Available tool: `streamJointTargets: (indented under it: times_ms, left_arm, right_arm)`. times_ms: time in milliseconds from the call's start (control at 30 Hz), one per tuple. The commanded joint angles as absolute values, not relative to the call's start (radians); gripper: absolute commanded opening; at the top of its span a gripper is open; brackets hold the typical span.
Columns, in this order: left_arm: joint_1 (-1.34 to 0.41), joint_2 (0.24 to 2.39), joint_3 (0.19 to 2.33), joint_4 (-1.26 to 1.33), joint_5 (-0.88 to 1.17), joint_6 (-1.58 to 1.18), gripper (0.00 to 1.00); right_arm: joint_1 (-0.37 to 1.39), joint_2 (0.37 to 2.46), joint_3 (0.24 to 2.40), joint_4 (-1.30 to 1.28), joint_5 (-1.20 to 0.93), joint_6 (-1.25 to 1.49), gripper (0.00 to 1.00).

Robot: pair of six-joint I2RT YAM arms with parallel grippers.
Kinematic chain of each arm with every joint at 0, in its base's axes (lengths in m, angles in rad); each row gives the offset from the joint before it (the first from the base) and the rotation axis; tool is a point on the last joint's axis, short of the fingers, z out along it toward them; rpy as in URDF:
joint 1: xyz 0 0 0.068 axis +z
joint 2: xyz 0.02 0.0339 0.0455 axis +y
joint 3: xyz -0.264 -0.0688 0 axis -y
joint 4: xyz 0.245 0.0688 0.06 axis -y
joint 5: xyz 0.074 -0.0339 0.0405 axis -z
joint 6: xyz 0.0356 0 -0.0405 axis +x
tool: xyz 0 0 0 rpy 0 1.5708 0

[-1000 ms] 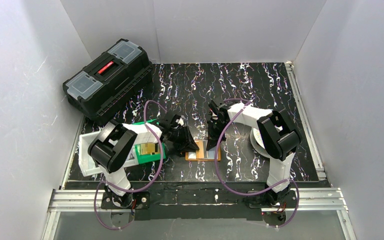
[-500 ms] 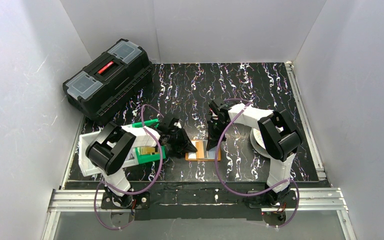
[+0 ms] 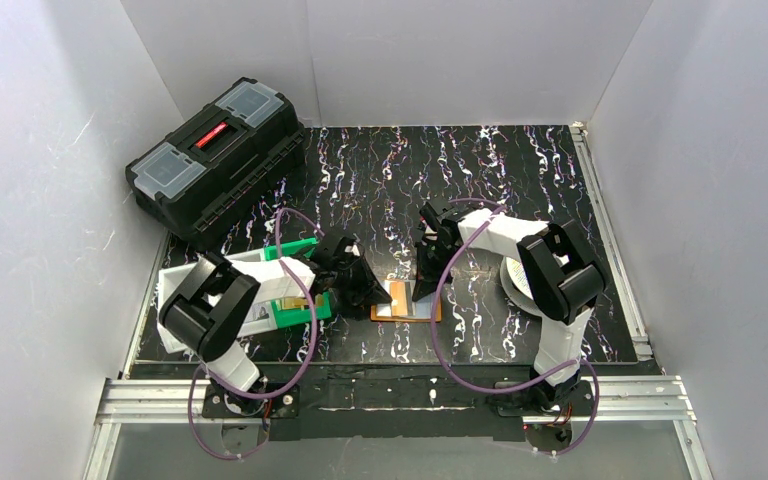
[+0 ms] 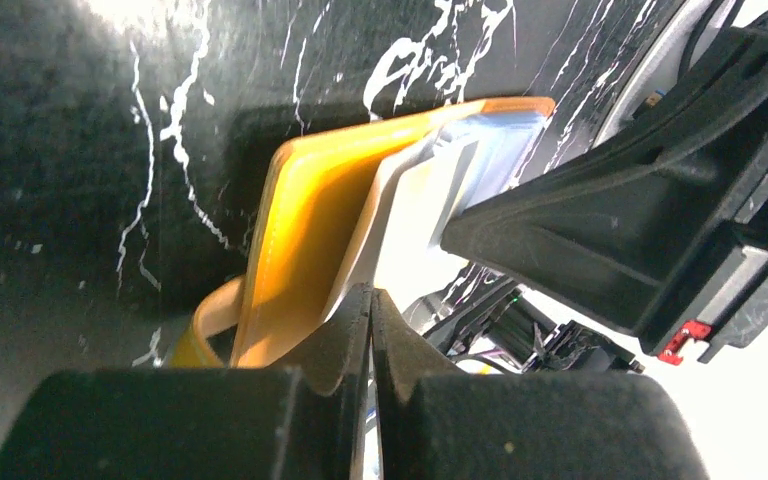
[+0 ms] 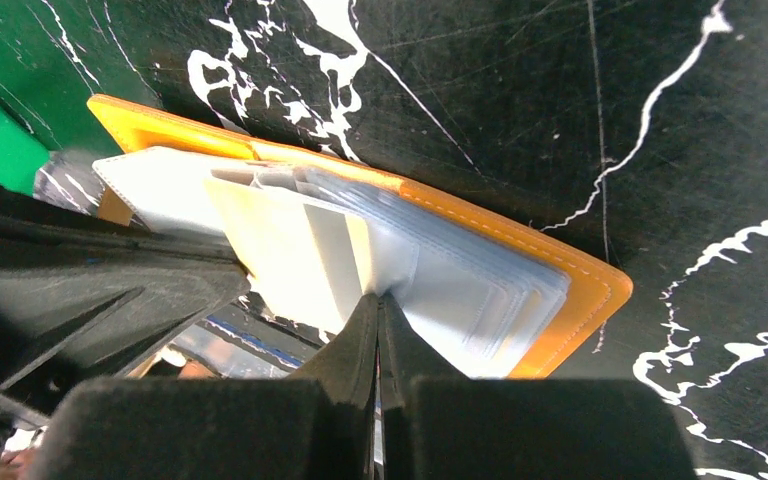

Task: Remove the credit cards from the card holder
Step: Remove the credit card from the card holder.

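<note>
Card holder (image 3: 407,301) lies open and flat near the front middle of the black table (image 3: 520,170), orange side down and clear pockets up. Pale credit cards (image 5: 280,245) poke out of those pockets, but they overlap too much for a solid count.

Both tools are right on it. The left gripper (image 3: 375,293) covers its left end with the fingers clamped together. In the left wrist view they meet at the edge of the lifted pale flap, and I can't tell if anything is pinched between them. The right gripper (image 3: 422,290) is also squeezed closed, tip pressed down on the clear pockets.

Around the card holder:
- one green bin (image 3: 312,310) just to its left, mostly hidden under the left arm (image 3: 215,300)
- one white tray (image 3: 172,290) further left, past the bin
- one round white disc (image 3: 512,283) to its right, half covered by the right arm (image 3: 550,265)
- one black toolbox (image 3: 218,160) well off to the back left

So: two arms, two grippers, one of everything else.

Surface is black with white and purple streaks, plain white walls (image 3: 410,50) on three sides, and an aluminium rail (image 3: 400,395) on the near side of the card holder.
</note>
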State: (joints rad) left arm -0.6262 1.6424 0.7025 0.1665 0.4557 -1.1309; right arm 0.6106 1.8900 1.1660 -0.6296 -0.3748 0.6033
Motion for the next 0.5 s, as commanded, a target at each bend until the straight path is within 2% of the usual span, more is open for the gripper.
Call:
streamJointTargets:
  times_ms: [0, 233, 433, 467]
  left_arm:
    - [-0.627, 1.552, 0.757, -0.032, 0.401, -1.053, 0.00]
    - [-0.607, 1.513, 0.765, -0.128, 0.384, -0.996, 0.00]
    - [-0.607, 1.565, 0.787, -0.029, 0.498, -0.971, 0.00]
    - [-0.610, 1.574, 0.788, -0.011, 0.512, -0.972, 0.05]
  right_arm:
    - [0.605, 1.991, 1.054, -0.601, -0.127, 0.565, 0.01]
    - [0.577, 1.968, 1.023, -0.572, -0.134, 0.580, 0.01]
    - [0.577, 1.983, 1.026, -0.568, -0.142, 0.574, 0.01]
    - [0.577, 1.983, 1.023, -0.565, -0.142, 0.574, 0.01]
